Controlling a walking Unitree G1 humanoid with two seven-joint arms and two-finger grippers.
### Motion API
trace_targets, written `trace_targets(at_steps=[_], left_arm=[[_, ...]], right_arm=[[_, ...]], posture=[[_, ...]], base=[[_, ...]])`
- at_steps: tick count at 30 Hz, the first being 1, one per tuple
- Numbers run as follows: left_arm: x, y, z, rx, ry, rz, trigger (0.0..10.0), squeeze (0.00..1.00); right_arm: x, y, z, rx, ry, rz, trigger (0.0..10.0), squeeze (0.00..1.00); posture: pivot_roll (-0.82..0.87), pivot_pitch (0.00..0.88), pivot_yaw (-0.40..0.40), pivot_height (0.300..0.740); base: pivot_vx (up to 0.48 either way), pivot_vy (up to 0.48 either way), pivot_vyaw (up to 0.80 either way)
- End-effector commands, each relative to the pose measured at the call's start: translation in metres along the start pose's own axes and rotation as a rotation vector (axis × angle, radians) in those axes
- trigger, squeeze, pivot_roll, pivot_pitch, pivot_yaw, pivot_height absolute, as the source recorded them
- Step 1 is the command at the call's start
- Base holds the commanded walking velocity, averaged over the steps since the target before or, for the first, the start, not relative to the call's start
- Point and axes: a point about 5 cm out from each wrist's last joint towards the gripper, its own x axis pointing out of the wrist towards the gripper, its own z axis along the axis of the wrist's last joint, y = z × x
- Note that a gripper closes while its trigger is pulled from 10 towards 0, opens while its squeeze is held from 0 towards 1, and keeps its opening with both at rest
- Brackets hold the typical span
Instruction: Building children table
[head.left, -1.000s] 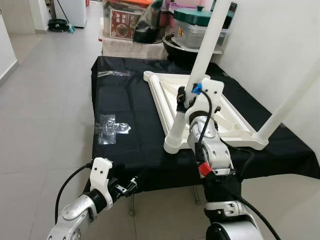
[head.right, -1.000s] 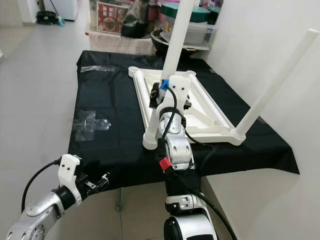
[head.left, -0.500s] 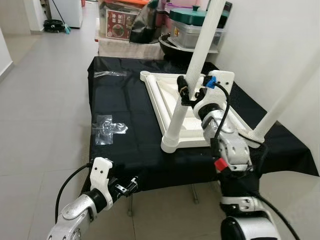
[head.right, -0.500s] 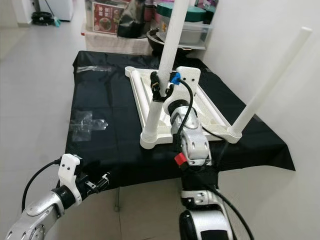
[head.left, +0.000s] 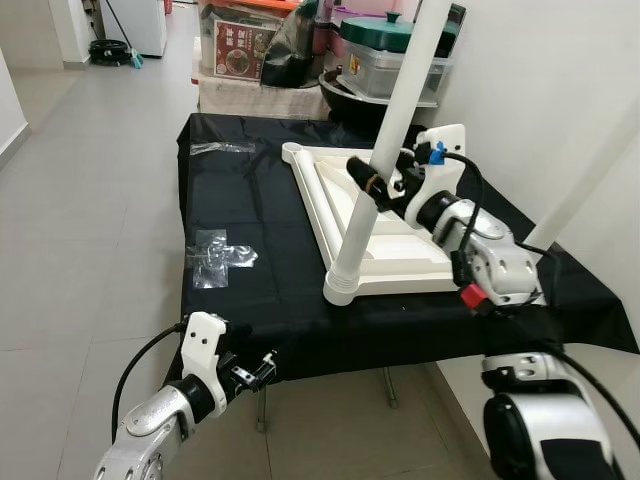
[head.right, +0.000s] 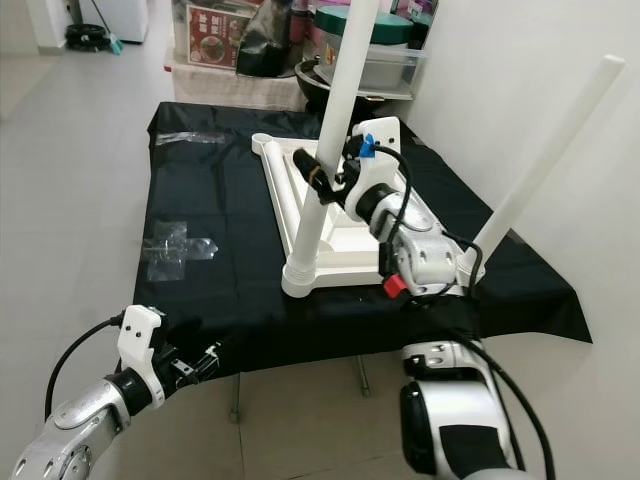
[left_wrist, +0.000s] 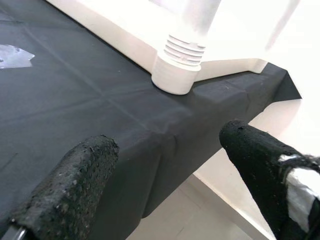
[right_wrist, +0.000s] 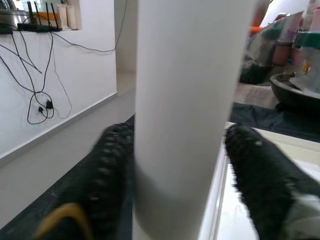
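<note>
The right tool (head.left: 372, 186) has swung round from 6 to 3 o'clock of the near table leg (head.left: 384, 150), fingers clamped on it, twisting it into the upturned tabletop (head.left: 395, 262) on the black-draped surface (head.left: 250, 300), while the left tool (left_wrist: 165, 165) hangs open, empty.

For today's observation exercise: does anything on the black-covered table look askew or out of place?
Yes. The white leg gripped by the right gripper leans off vertical above its corner socket. Strips of clear tape are stuck on the black cloth.

the white plastic tabletop (head.left: 385, 225) lies upside down on the black-draped surface (head.left: 250, 290). one white leg (head.left: 385, 150) stands tilted in its near corner socket; a second leg (head.right: 545, 160) rises slanted from the right-hand corner.
</note>
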Motion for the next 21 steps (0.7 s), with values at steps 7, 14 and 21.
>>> trace_targets(at_steps=[7, 14, 21], left_arm=[[-0.001, -0.002, -0.002, -0.015, 0.004, -0.012, 10.0, 0.0], [-0.003, -0.002, -0.002, -0.013, 0.006, -0.011, 10.0, 0.0], [-0.004, -0.002, -0.003, -0.015, 0.01, -0.008, 10.0, 0.0]], right_arm=[[0.0, -0.015, 0.007, 0.031, -0.001, 0.055, 0.0, 0.0], [0.0, -0.015, -0.005, 0.118, -0.013, -0.093, 0.0, 0.0], [-0.011, -0.011, -0.033, 0.174, 0.025, -0.53, 0.0, 0.0]], posture=[[0.05, 0.0, -0.156, 0.74], [0.05, 0.0, -0.153, 0.74], [0.05, 0.0, -0.151, 0.74]], base=[[0.0, 0.0, 0.0], [0.0, 0.0, 0.0], [0.0, 0.0, 0.0]])
